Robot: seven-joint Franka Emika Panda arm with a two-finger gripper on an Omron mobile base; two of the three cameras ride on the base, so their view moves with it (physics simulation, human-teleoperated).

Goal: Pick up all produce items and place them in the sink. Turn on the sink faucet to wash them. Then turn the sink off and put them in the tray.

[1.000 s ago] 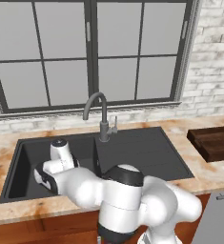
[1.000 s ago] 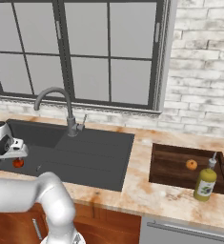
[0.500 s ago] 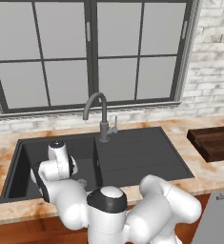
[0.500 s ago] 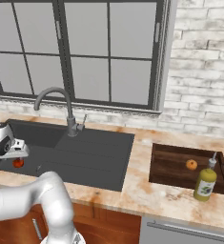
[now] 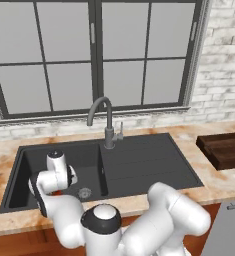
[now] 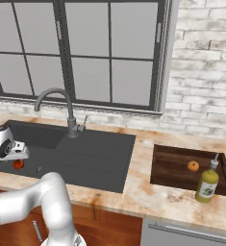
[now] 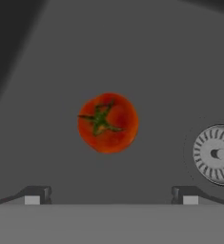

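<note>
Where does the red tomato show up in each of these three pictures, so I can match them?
Left base view: not seen here.
Right base view: the tomato lies at the far left, in the sink basin, just under the robot's hand.
Hand view: the tomato sits near the middle, stem up, between the open fingertips.
Shared landmark: the round drain, also visible in the left base view.
</note>
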